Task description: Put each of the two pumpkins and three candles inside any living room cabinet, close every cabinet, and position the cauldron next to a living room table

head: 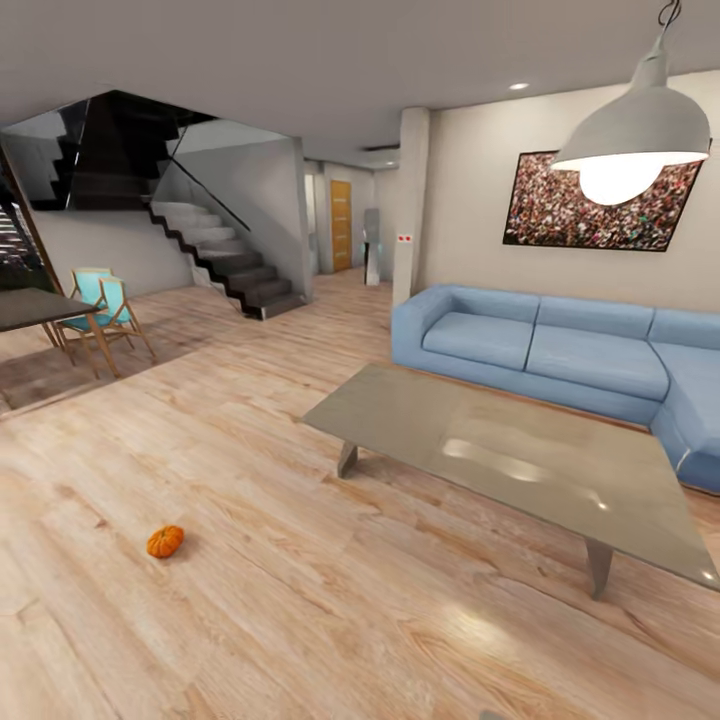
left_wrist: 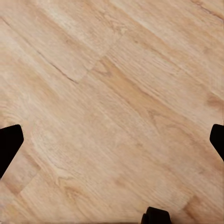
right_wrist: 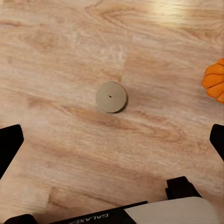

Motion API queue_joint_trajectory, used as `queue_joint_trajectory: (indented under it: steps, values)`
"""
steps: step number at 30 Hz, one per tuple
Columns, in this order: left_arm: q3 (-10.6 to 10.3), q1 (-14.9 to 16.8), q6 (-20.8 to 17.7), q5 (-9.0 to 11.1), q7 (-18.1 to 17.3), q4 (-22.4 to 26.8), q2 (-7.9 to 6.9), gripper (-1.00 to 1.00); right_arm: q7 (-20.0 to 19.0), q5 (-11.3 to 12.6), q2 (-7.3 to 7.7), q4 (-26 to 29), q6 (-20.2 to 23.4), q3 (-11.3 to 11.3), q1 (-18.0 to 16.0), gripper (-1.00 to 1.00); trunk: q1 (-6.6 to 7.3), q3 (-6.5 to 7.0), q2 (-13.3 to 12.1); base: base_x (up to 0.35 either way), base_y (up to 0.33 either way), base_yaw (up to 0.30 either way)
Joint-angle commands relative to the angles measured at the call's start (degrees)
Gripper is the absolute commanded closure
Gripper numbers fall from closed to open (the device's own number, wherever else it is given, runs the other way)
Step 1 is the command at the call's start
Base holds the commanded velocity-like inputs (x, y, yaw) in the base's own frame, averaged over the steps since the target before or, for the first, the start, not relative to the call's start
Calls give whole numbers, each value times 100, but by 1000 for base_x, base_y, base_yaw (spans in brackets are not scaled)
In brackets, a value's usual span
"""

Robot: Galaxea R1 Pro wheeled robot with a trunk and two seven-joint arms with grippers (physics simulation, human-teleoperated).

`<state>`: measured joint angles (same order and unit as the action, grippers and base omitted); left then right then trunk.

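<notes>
A small orange pumpkin (head: 165, 541) lies on the wooden floor, to the left of the grey coffee table (head: 520, 465). In the right wrist view a short beige candle (right_wrist: 111, 96) stands upright on the floor, seen from above. Part of an orange pumpkin (right_wrist: 215, 81) shows at that picture's edge; I cannot tell whether it is the same one. My right gripper (right_wrist: 112, 144) hangs open above the floor close to the candle, with nothing between its fingers. My left gripper (left_wrist: 112, 144) is open over bare floorboards. The cabinet and the cauldron are out of view.
A blue corner sofa (head: 560, 350) stands behind the coffee table along the right wall. A pendant lamp (head: 632, 140) hangs at the upper right. At the far left stand a dark table (head: 30, 308) and turquoise chairs (head: 100, 310). Stairs (head: 225, 255) rise at the back.
</notes>
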<state>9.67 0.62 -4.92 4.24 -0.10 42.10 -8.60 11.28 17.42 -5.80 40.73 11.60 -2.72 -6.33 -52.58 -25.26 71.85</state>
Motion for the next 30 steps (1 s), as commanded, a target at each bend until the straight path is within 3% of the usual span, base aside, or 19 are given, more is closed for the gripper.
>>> queue_joint_trajectory:
  steps: [1, 30]
  values:
    - [0, 0, 0, -1, 0, 0, 1, -100, 2, 0, 0, -1, 0, 0, 0, -100, 0, -5, 0, 2, 3, 240]
    - [0, 0, 0, -2, 1, 0, -2, -100, 93, 1, 0, -4, 0, -9, 0, -100, 0, -153, 0, 9, 70, 240]
